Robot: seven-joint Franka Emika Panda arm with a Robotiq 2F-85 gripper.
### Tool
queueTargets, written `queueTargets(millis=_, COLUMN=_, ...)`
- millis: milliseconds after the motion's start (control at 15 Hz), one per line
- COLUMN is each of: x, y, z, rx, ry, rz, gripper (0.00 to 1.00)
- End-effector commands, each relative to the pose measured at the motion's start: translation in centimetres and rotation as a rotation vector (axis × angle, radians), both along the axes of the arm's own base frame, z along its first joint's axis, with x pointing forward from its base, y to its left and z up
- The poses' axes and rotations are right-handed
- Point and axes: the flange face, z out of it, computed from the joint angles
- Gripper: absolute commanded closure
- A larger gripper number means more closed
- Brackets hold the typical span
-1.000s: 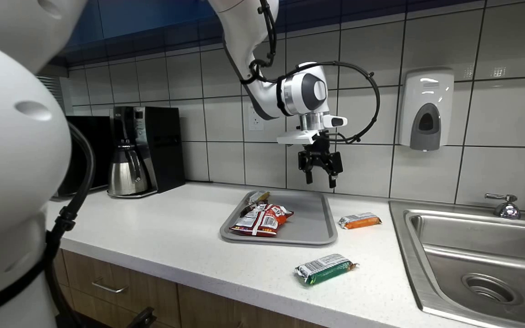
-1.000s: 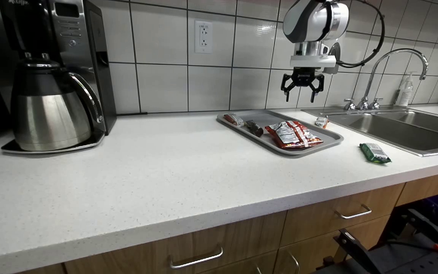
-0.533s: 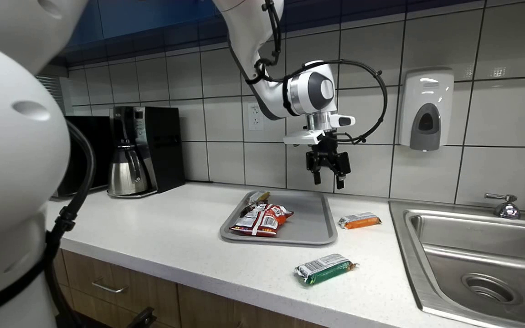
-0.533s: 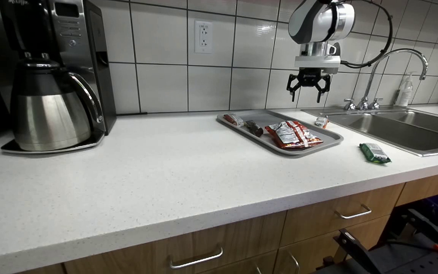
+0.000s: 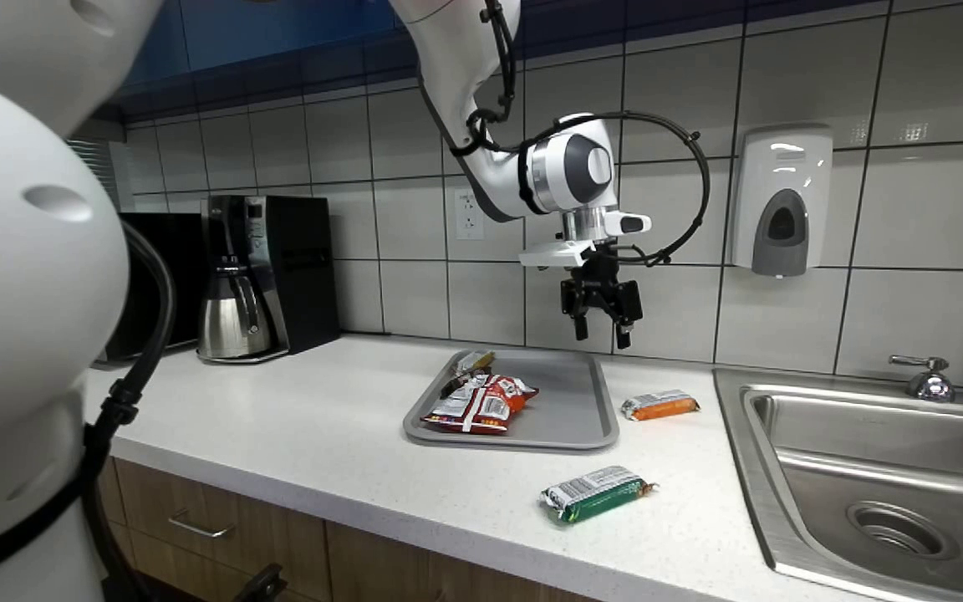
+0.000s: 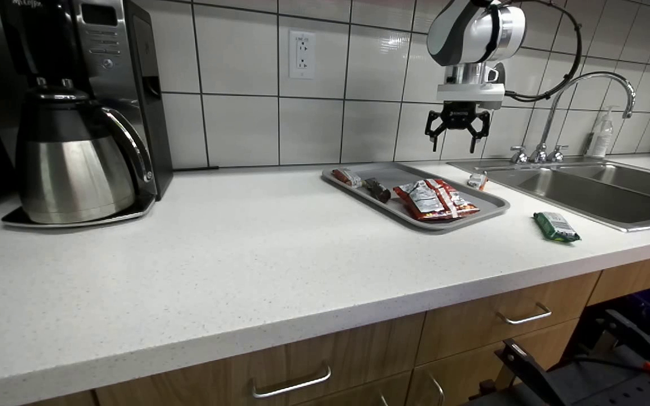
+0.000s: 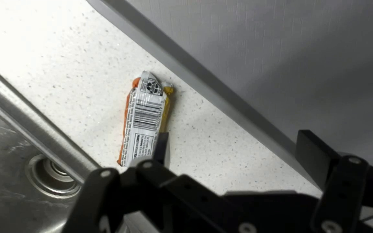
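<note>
White tiled wall [image 5: 415,293] stands behind a speckled counter [image 6: 218,270] with inset sink [image 5: 757,468] and gray tray [image 5: 569,410]. Gripper [image 6: 453,148] hangs above tray level near the tray's sink-side edge, two fingers [image 7: 316,155] standing wide apart. Orange-wrapped bar [image 7: 144,119] lies on the counter just beside the tray, between tray and sink. Green packet [image 5: 597,493] lies from the tray toward the counter's front edge. Red bag [image 5: 481,404] and two smaller packets [image 6: 377,190] rest in the tray. Coffee maker [image 5: 302,267] stands well apart, on the tray's side away from the sink.
</note>
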Motion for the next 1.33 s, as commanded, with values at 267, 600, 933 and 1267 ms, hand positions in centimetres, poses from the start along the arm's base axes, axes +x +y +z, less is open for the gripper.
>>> queueTargets(millis=267, x=-0.3, y=-2.5, z=0.8, rx=-0.022, ry=-0.023, rz=-0.050, gripper=0.00)
queueTargets(millis=600, x=-1.2, y=-5.7, z=0.6, rx=-0.027, ry=-0.026, rz=-0.113, gripper=0.00)
queueTargets(millis=933, x=-0.8, y=-7.3, z=-1.0, rx=-0.022, ry=-0.046, rz=-0.155, gripper=0.00)
queueTargets(millis=1267, x=0.0, y=-7.4, z=-4.0, rx=0.001, ry=-0.023, rz=-0.199, gripper=0.00)
